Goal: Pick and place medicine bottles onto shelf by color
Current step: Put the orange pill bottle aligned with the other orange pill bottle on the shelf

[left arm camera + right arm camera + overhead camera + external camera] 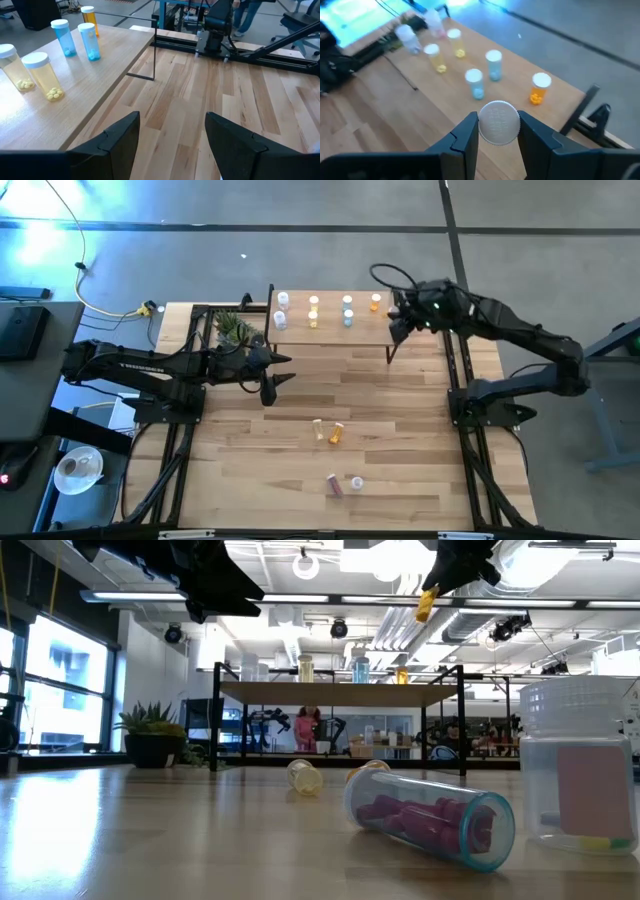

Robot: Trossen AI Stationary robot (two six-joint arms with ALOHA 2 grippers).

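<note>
Right gripper (497,132) pinches a white-capped bottle (498,122), probably orange judging by the low view, cap toward the wrist camera, long axis roughly vertical. It hangs above the shelf (330,332) at its 3 o'clock end. The standing orange bottle (539,89) on the shelf is near, just beyond the held one, so the drop spot is beside it. Left gripper (172,142) waits mid-table, fingers spread, empty, farther from that end.

Grey concrete floor (300,250), bright ceiling lights (305,565)
</note>
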